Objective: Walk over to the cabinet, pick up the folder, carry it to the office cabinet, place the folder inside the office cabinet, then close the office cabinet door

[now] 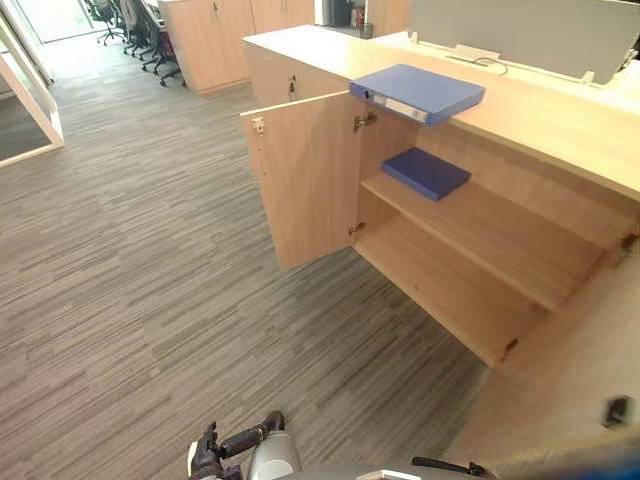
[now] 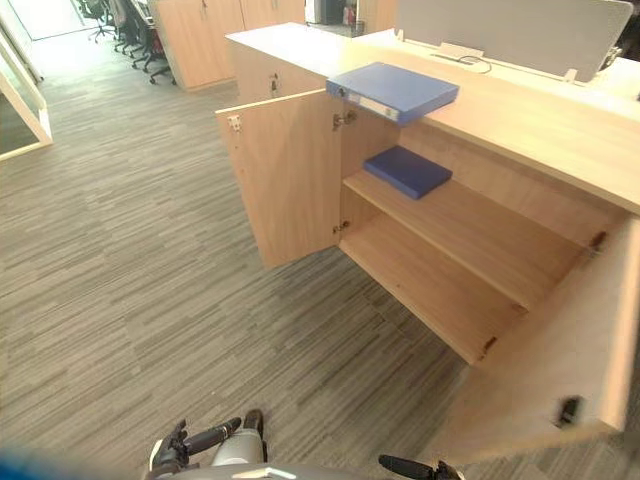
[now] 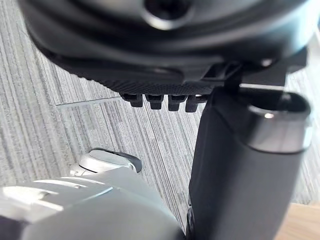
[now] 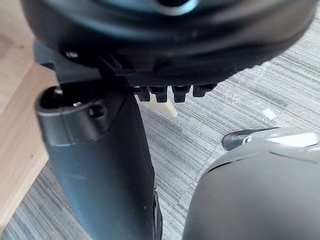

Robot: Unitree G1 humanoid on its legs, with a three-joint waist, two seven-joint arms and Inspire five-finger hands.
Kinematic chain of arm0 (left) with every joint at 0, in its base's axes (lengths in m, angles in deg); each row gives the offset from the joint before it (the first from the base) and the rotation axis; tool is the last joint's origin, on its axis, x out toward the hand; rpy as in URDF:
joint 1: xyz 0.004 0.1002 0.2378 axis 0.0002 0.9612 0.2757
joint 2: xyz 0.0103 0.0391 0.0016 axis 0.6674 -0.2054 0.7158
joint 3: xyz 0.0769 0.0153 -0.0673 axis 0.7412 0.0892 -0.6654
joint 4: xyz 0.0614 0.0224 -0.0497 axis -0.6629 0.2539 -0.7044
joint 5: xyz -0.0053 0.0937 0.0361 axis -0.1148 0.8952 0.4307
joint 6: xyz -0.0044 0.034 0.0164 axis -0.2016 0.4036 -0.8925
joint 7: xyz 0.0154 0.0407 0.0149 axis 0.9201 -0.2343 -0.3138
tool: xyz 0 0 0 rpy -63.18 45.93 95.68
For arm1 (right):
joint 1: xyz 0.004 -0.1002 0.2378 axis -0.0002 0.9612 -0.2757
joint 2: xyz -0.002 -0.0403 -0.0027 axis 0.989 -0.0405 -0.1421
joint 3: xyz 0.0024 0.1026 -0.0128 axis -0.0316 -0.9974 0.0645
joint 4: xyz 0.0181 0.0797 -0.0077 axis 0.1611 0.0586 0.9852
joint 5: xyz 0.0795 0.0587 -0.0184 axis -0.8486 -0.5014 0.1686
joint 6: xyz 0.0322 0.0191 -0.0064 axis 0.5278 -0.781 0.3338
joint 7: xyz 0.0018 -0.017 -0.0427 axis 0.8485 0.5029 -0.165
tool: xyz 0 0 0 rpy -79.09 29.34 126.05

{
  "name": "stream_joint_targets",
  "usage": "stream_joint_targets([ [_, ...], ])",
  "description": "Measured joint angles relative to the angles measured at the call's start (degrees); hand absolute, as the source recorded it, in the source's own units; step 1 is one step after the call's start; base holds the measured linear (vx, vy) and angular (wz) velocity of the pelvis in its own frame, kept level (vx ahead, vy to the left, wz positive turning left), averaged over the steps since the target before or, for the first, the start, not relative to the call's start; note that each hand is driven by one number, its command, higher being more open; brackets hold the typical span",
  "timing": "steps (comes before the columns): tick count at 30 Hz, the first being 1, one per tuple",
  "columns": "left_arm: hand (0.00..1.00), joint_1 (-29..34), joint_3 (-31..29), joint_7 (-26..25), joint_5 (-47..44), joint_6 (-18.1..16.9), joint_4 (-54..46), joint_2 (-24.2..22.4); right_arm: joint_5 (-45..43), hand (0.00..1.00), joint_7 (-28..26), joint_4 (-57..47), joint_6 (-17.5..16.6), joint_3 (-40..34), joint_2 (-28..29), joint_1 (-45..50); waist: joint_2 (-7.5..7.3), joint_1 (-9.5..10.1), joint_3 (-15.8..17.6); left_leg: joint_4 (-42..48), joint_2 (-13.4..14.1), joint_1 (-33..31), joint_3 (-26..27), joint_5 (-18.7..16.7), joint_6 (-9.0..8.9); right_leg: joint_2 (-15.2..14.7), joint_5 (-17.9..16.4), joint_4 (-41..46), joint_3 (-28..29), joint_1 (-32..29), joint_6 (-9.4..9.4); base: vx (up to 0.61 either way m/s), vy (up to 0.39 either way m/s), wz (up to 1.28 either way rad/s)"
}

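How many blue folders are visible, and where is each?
2. One folder lies on the cabinet top, overhanging its edge; the other folder lies on the upper shelf inside. The right door may hide more.

This is an office: grey striped carpet covers the floor, light-wood storage cabinets stand at the far end beside wheeled desk chairs, a blue folder lies on a long surface backed by a grey divider screen, and what may be a glass partition stands at left.
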Motion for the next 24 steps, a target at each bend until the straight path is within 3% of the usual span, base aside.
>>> stream_joint_targets([
  [1, 1.00, -0.95, 0.52, -0.83, 0.25, 0.16, 0.80, 0.88, -0.07, 1.00, -0.23, 0.01, -0.24, 1.01, 0.75, -0.73, -1.07, 0.48, -0.21, 1.04, -0.91, 0.30, 1.38, -1.55, 0.78, -1.41, 3.31, 0.51, -0.03, -0.58, 0.49, 0.38, 0.437, -0.20],
  [4, 1.00, -1.06, 0.79, -0.88, 0.39, 0.30, 2.37, 1.00, -0.28, 1.00, -0.30, -0.18, -1.37, 0.93, 1.94, -1.83, -0.92, 0.53, -0.81, 1.59, -2.64, 1.63, 2.69, -3.72, 2.17, -3.30, 8.83, 1.13, 0.18, -0.58, 3.76, 0.23, 0.274, -0.14],
  [6, 1.00, -0.99, 0.80, -0.88, 0.48, 0.33, 3.15, 0.62, -0.32, 1.00, -0.64, -0.21, -1.90, 0.70, 2.34, -1.80, -0.68, 0.49, -1.67, 1.47, -4.93, 2.34, 3.12, -4.77, 3.51, -5.59, 10.39, 3.46, 0.67, -1.12, 4.47, 0.23, 0.287, 0.05],
  [8, 1.00, 0.36, 0.09, -0.76, 0.13, 0.49, 3.60, -0.36, -0.37, 1.00, -1.08, -0.40, -1.80, -0.27, 2.16, -1.56, 0.49, 1.01, -2.89, 0.72, -8.19, 4.36, 5.29, -6.12, 5.33, -9.44, 10.98, 13.40, 4.46, -5.87, 4.01, 0.21, 0.321, -0.17],
  [9, 1.00, 0.84, -0.36, -0.74, 0.27, 0.52, 3.59, -0.55, -0.19, 1.00, -1.22, -1.08, -1.81, -1.03, 1.61, -1.54, 0.44, 0.94, -2.83, -0.68, -9.97, 6.35, 6.21, -6.33, 6.14, -11.73, 11.85, 19.86, 6.13, -8.75, 2.71, 0.16, 0.264, -0.21],
  [11, 1.00, 2.97, -0.44, -0.76, 0.33, 0.67, 3.63, -1.17, -0.18, 1.00, -1.28, -1.89, -1.98, -1.86, 0.57, -1.23, 0.52, 0.50, -2.85, -3.81, -14.29, 11.96, 7.69, -7.58, 7.62, -16.97, 18.66, 32.71, 6.53, -13.80, -6.84, 0.14, 0.221, -0.19],
  [13, 1.00, 4.57, -0.62, -0.74, 0.33, 0.93, 3.75, -1.22, -0.05, 1.00, -0.93, -2.88, -2.41, -2.77, 0.15, -0.80, 1.02, 0.29, -2.47, -5.94, -15.73, 15.76, 8.26, -8.88, 9.08, -20.14, 22.81, 39.84, 3.60, -16.47, -13.47, 0.12, 0.190, -0.20],
  [15, 1.00, 4.85, -1.58, -0.71, 0.37, 1.09, 3.92, -1.09, -0.14, 1.00, -0.87, -3.09, -2.69, -3.64, 0.61, -1.38, 0.56, 0.24, -1.54, -7.71, -15.31, 19.30, 8.04, -9.49, 9.72, -18.63, 15.96, 46.90, 0.05, -20.03, -10.22, 0.15, 0.122, -0.15],
  [16, 1.00, 4.69, -1.64, -0.64, 0.38, 1.29, 4.05, -0.97, -0.52, 1.00, -1.08, -3.17, -3.20, -4.38, 1.21, -1.66, 0.90, 0.11, -0.70, -8.50, -13.97, 21.44, 7.63, -9.71, 9.95, -14.76, 8.25, 49.39, -2.08, -22.04, -6.27, 0.18, 0.022, -0.01],
  [17, 1.00, 4.63, -1.33, -0.47, 0.38, 1.33, 4.29, -1.00, -1.98, 1.00, -1.49, -3.08, -2.96, -5.65, 1.71, -2.30, 1.25, -0.40, -0.17, -8.55, -11.95, 22.91, 7.45, -10.51, 10.18, -9.86, 2.76, 47.38, -5.58, -23.60, -3.81, 0.15, -0.032, 0.04],
  [19, 1.00, 4.59, -1.34, -0.07, 0.37, 1.33, 4.47, -0.81, -2.41, 1.00, -1.47, -2.62, -2.79, -5.62, 2.30, -3.18, 1.10, -0.79, 0.61, -9.24, -9.94, 25.24, 7.73, -11.53, 9.17, -5.08, 0.22, 36.44, -12.00, -24.59, -3.71, 0.13, -0.098, 0.01],
  [21, 1.00, 4.51, -1.44, 0.09, 0.50, 1.31, 4.34, -0.29, -2.43, 1.00, -1.45, -2.21, -2.83, -5.70, 3.07, -3.75, 0.11, -0.81, 0.82, -10.89, -9.92, 26.75, 8.19, -12.28, 7.97, -2.57, 3.04, 22.10, -16.28, -26.10, -4.49, 0.13, -0.162, -0.07],
  [22, 1.00, 4.35, -1.51, 0.06, 0.89, 1.36, 4.69, -1.07, -3.47, 1.00, -1.59, -2.13, -2.69, -6.07, 2.94, -3.93, 0.61, -1.49, 0.37, -12.56, -9.33, 27.39, 7.62, -12.54, 7.62, -0.57, 5.70, 20.33, -17.19, -26.48, -7.99, 0.17, -0.158, -0.07],
  [24, 1.00, 3.39, -1.54, 0.18, 1.25, 1.30, 4.93, -2.21, -3.41, 1.00, -1.78, -1.48, -2.61, -5.99, 1.64, -5.25, 3.36, -1.39, 0.56, -14.23, -7.09, 27.56, 8.18, -12.12, 5.94, 2.13, 5.90, 18.62, -18.57, -27.25, -8.15, 0.30, -0.147, -0.27],
])
